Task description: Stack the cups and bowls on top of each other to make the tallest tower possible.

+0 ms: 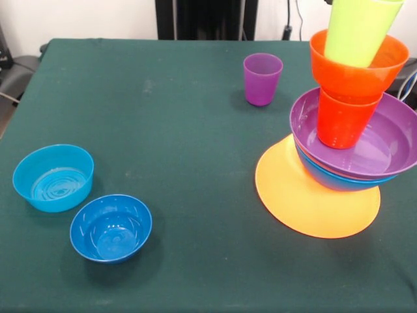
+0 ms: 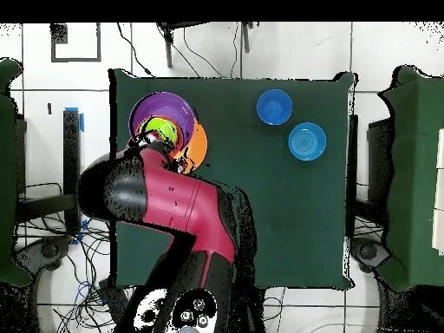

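Note:
The tower stands at the right of the front view. From the bottom up it is the orange-yellow plate, the blue bowl, the purple bowl, the orange cup, the small orange bowl and the lime green cup. The lime cup leans and is cut off by the top edge. The purple cup stands alone. The yellow cup is out of view. In the overhead view my arm's end hangs over the tower, and the gripper is hidden beneath it.
The straight-sided light blue bowl and the small dark blue bowl sit upright side by side at the front view's left; in the overhead view they lie at the right. The tower stands close to the table's edge.

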